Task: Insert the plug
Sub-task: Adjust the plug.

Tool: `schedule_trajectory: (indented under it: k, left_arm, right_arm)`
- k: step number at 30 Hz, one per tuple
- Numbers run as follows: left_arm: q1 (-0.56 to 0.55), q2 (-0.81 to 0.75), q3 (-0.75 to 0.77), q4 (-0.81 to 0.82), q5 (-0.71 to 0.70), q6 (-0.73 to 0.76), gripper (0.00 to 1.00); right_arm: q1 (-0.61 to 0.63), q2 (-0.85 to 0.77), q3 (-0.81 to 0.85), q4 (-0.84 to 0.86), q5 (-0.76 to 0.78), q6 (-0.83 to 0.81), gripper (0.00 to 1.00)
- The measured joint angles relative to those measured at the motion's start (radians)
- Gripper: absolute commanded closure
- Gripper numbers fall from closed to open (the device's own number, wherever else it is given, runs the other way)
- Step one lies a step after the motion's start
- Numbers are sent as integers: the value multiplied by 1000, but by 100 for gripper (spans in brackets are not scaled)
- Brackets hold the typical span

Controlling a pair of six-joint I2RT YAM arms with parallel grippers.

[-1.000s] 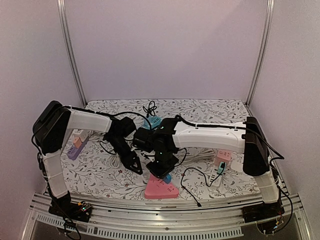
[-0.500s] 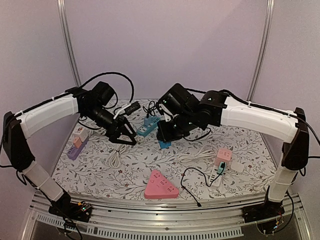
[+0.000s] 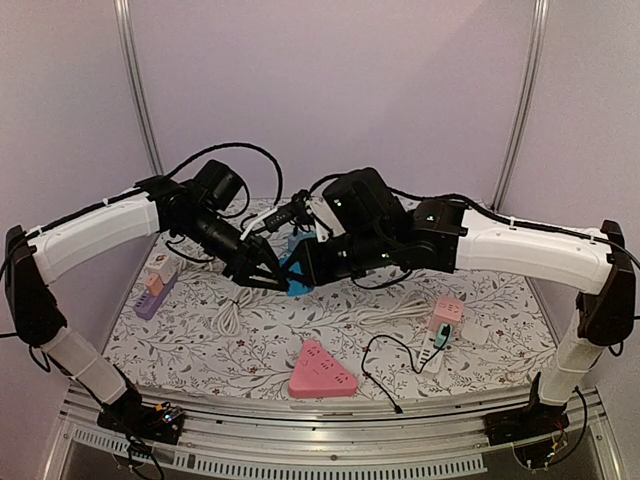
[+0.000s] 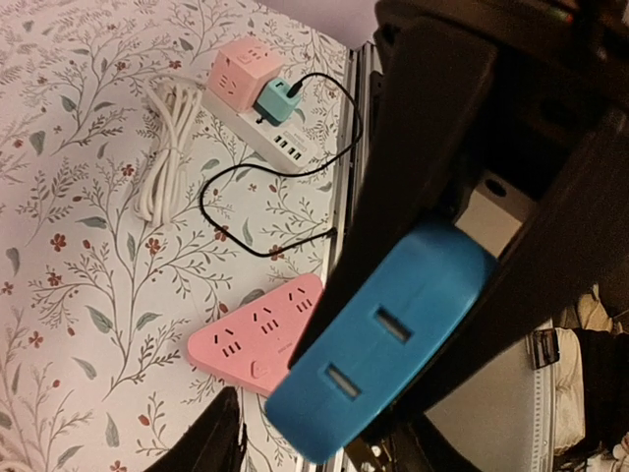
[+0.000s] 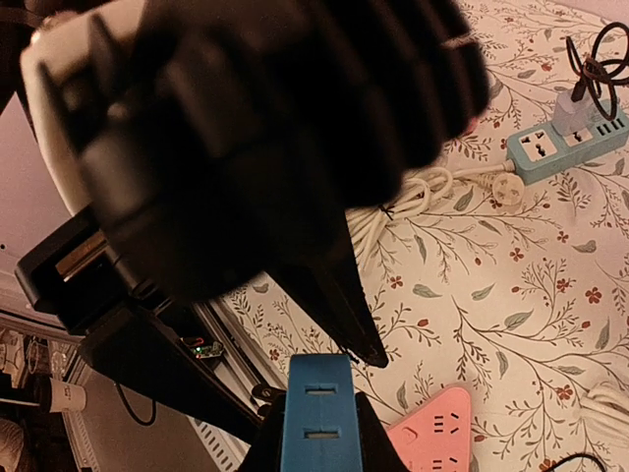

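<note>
Right hand [image 3: 306, 268] is clamping the blue plug [image 5: 319, 418] in mid-air, above the counter [image 3: 190, 345] and the pink power strip [image 3: 322, 375]. Left hand [image 3: 268, 276] is hovering just beside the plug; its fingers are apart.

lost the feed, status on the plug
right hand shut on blue plug, raised above table. left hand crowding it, jaws apart.
</note>
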Motion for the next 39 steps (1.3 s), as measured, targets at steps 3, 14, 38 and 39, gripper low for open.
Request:
schedule_trajectory:
  k: [3,14,38,39]
  left_arm:
    - [0,0,0,-3,6,3,55]
    - [106,-1,-2,9,-43,71,42]
    - [-308,-731,38,-64,-941,894,3]
    - [-355,-772,-45,5,-981,972,3]
  right_arm:
    - [-5,-15,-13,21,-23,-4,100]
    - [-5,-109,-116,138,-133,3,100]
    - [-105,-197,-228,494,-73,476,100]
    - [-100,-192,-228,518,-77,487,100]
